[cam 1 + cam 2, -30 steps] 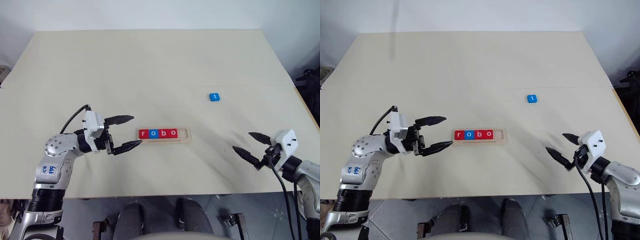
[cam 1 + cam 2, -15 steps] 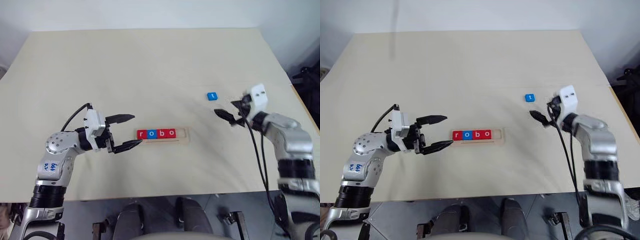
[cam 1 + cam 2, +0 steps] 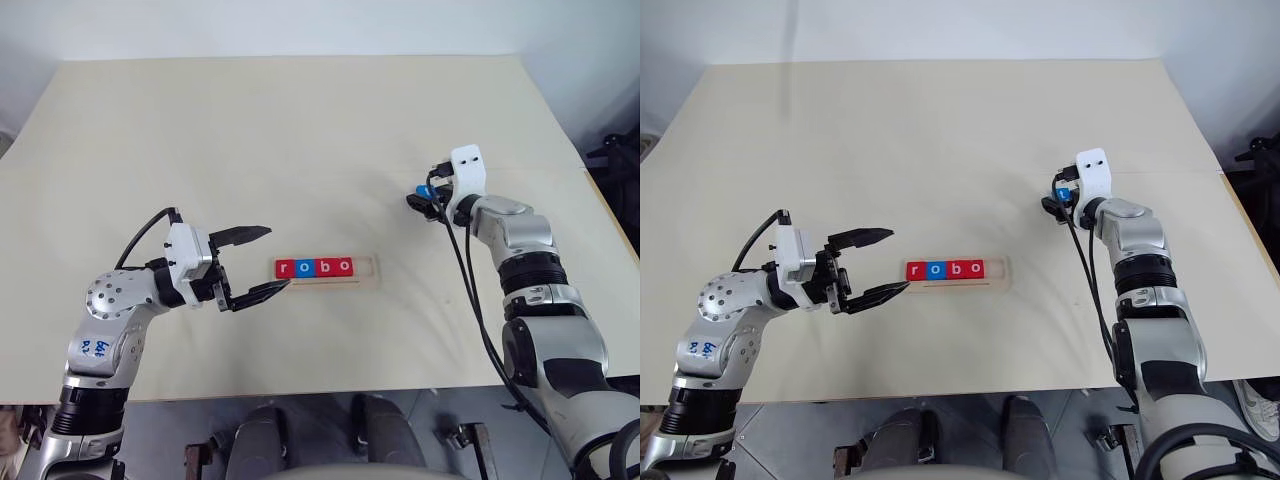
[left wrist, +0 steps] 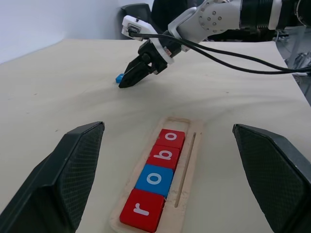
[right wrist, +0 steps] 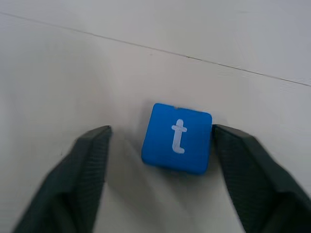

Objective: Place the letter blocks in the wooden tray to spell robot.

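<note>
Now that our right gripper [image 5: 158,145] has swung in from the table's near edge to the blue t block [image 5: 178,138], well right of the wooden tray [image 3: 368,271], only this letter remains. Its jaws are narrowing astride the block, one finger touching, nothing lifted.

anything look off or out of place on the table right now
Only the blue t block is out of place: it lies flat on the table, far from the wooden tray, between the right pincer's fingers. The tray holds r, o, b, o in a neat row, its last slot empty. Nothing looks askew or damaged.
</note>
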You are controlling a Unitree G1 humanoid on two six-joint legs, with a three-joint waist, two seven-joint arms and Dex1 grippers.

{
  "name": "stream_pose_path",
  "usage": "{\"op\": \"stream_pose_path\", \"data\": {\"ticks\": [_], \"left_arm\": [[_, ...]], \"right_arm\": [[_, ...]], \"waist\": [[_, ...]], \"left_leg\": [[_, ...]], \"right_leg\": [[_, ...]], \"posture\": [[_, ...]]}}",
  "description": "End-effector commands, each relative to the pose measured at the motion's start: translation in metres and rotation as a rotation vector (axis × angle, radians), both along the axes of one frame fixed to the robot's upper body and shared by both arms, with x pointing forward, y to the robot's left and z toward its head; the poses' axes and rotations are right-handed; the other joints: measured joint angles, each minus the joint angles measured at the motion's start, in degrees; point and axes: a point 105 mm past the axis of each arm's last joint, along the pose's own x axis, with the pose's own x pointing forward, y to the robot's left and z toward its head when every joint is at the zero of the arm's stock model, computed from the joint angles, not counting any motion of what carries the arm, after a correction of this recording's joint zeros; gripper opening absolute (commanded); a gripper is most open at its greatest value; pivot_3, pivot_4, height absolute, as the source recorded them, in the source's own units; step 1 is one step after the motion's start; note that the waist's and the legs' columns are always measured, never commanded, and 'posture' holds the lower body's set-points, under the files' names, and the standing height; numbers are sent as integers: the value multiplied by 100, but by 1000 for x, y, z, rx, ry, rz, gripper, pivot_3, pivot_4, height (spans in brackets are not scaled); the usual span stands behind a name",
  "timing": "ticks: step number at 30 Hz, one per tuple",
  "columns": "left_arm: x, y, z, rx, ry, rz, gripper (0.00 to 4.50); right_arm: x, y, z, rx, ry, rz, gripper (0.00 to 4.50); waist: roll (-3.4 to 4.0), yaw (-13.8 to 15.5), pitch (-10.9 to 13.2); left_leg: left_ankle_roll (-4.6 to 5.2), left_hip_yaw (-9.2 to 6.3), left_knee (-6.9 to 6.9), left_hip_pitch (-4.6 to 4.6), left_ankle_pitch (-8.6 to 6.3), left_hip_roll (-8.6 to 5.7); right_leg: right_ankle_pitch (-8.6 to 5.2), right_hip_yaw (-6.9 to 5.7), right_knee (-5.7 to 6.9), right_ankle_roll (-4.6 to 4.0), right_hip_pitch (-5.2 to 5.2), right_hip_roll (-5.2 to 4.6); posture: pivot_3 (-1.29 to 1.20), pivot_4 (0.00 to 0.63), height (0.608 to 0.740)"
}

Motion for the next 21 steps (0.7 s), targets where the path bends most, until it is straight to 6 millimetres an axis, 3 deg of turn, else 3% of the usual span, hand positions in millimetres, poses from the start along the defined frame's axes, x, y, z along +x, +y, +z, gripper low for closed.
{"op": "stream_pose_path", "data": {"ticks": [1, 3, 7, 12, 17, 21], "left_arm": [[-6, -1, 9, -8, -39, -4, 4500], [-6, -2, 8, -11, -32, -12, 4500], [-6, -5, 6, -9, -12, -45, 4500], [-3, -7, 4, -5, 13, -76, 4500], [-1, -10, 0, -13, 34, -97, 4500], [2, -10, -1, -12, 45, -117, 4500]], "right_arm": [[1, -5, 10, 1, -35, -26, 2184], [-3, -4, 9, 6, -13, -6, 1483], [-18, -6, 20, -6, -30, 10, 1461], [-64, -5, 24, 5, -5, 31, 1461], [-119, -1, 6, 22, 76, -8, 1461], [-144, 8, -9, 93, 135, -32, 1461]], "waist": [[0, 7, 0], [0, 15, 0], [1, 32, 0], [1, 44, 0], [1, 46, -1], [1, 24, -1]], "left_leg": [[0, 0, 0, 0, 0, 0], [0, -1, 0, 0, 0, 0], [0, -1, 0, -1, 0, 0], [0, -5, -2, -8, 0, 0], [1, -7, -4, -8, -1, 0], [1, -8, -8, -4, -2, 0]], "right_leg": [[0, 0, 1, 0, 0, 0], [0, 0, 1, 0, 0, 0], [0, 0, 0, 0, 0, 0], [0, -4, -6, 0, -2, 0], [0, -4, -7, -1, -3, 1], [0, -3, -5, -3, -3, 4]], "posture": [[0, 150, 740], [0, 150, 740], [0, 150, 740], [0, 150, 740], [0, 150, 740], [0, 150, 740]]}}
